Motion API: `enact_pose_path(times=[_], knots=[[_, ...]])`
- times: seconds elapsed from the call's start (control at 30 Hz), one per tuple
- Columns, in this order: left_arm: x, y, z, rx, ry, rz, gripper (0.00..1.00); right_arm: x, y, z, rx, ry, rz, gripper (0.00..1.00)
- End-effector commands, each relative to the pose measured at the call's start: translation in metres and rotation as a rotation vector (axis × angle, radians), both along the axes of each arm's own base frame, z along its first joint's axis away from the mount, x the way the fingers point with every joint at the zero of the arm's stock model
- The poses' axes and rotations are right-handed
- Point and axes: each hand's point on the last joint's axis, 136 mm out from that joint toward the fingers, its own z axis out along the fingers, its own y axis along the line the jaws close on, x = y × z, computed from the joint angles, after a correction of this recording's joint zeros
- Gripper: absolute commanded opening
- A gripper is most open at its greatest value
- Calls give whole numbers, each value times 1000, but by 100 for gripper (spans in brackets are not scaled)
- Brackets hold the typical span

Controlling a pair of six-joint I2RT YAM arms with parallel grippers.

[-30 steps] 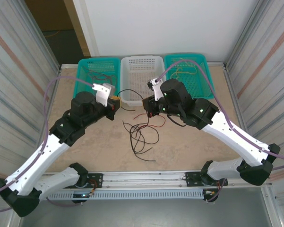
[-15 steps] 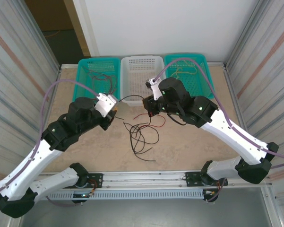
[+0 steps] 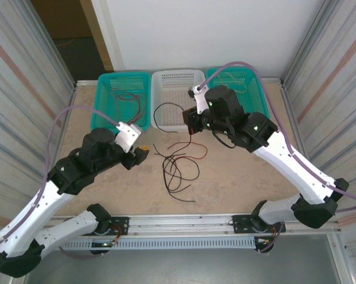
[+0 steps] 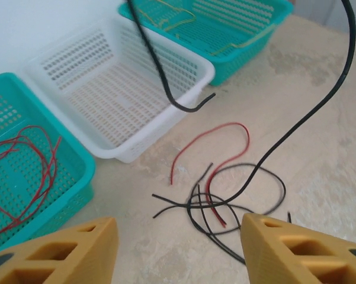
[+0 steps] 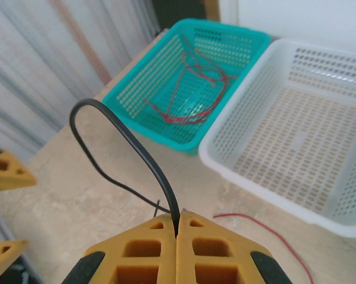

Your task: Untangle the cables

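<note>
Far left: the left teal basket (image 3: 109, 94), with a few red cables (image 3: 133, 100) lying inside, likely put there to keep one colour together.

Just in front, high over the surface (image 3: 237, 177): the left end effector (image 3: 142, 152), fingers (image 4: 59, 251) spread wide with nothing between them. Aimed at the mess, as if ready for the next pick.

Next, out on the middle of the surface: the pile of cables (image 3: 176, 171), thin black loops crossed over each other, plus one loose red cable (image 3: 189, 146) on the far side. Not sorted yet, so more work to do.

Behind the pile: the white basket (image 3: 180, 89), bare inside, maybe meant for the black ones.

Over its near edge: a black cable (image 3: 160, 113), held up in a loop with one end dangling. Another black strand trailing down toward the pile; hard to tell whether part of the same cable.

Then the right end effector (image 5: 176, 228), pinched shut on that black cable. Held high, probably to pull it free of the others before dropping it in.

Far right: the right teal basket (image 3: 256, 80), with yellow cables (image 4: 243, 43) in it.
</note>
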Motion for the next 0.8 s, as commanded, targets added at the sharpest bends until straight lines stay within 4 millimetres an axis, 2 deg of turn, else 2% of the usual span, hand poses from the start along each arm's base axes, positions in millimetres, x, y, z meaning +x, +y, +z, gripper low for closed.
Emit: enact_pose_path(times=[0.0, 0.17, 0.33, 0.43, 0.5, 0.57, 0.67, 0.73, 0.77], knots=[[10, 16, 16, -169, -12, 175, 63, 25, -7, 32, 80, -73, -59, 3], [8, 24, -1, -336, 111, 281, 66, 73, -29, 49, 131, -112, -213, 5], [7, 14, -38, -432, 296, 310, 60, 137, -50, 45, 128, -90, -361, 6], [8, 15, -58, -424, 361, 360, 59, 178, -56, 22, 178, 25, -385, 8], [8, 17, -68, -397, 391, 388, 59, 202, -52, -1, 273, 172, -331, 13], [9, 19, -74, -372, 415, 409, 59, 218, -52, -26, 306, 295, -325, 22], [11, 21, -81, -350, 448, 434, 60, 221, -59, -62, 241, 384, -368, 42], [14, 21, -86, -351, 471, 449, 61, 211, -63, -76, 195, 393, -385, 47], [15, 21, -89, -356, 483, 455, 61, 205, -65, -80, 179, 387, -390, 56]])
